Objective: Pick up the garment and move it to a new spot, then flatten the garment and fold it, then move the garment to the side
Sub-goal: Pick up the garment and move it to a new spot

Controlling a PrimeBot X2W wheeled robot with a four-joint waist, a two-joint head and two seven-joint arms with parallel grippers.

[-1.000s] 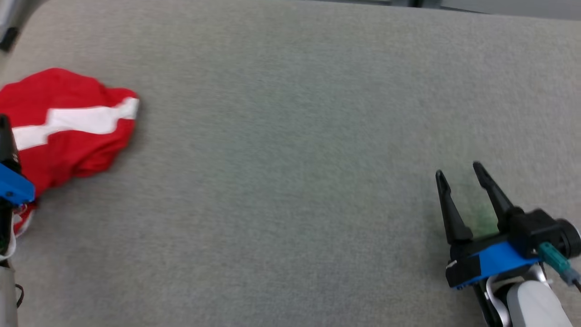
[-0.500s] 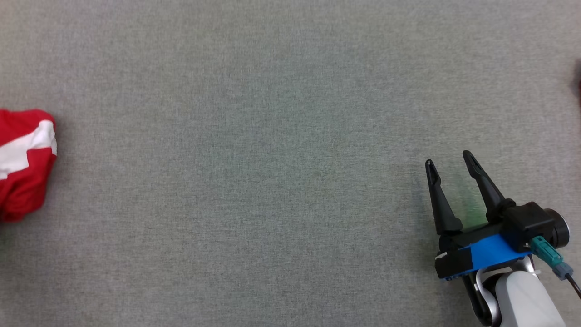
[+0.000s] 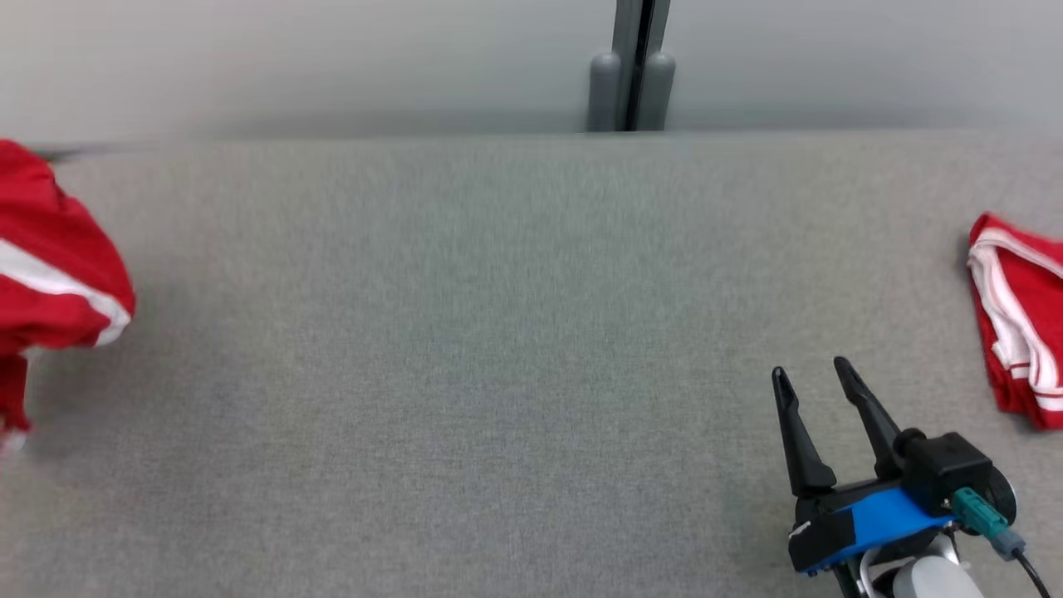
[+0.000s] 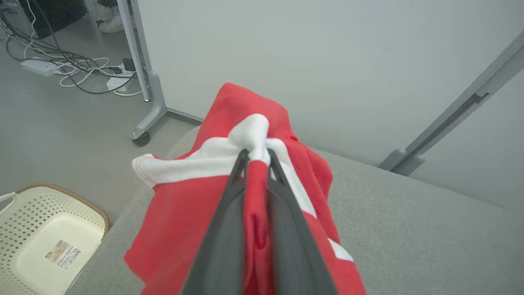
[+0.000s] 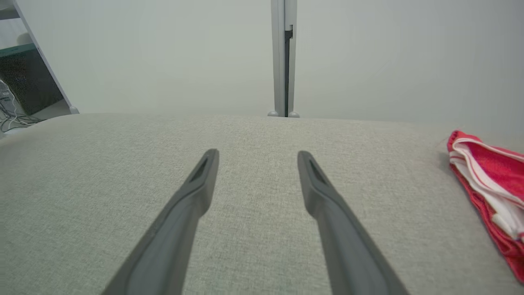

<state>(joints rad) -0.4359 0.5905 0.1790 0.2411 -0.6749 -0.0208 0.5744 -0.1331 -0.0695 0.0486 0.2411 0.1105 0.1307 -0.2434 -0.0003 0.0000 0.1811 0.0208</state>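
Since the earlier frame the head camera has swung up, bringing the far wall [image 3: 332, 58] into view. The garment [image 3: 58, 274], which then lay slack at the left, is now bunched and raised at the left edge of the surface [image 3: 498, 332]. The left hand [image 4: 257, 154] is closed on a red and white fold of it. The right hand [image 3: 810, 369] stands open and empty over the near right of the surface. A second red cloth [image 3: 1017, 324] lies at the right edge. A cream basket [image 4: 32, 209] sits on the floor at the left.

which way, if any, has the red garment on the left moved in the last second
Yes, upward: the garment then lay on the table; now the left gripper holds it raised above it.
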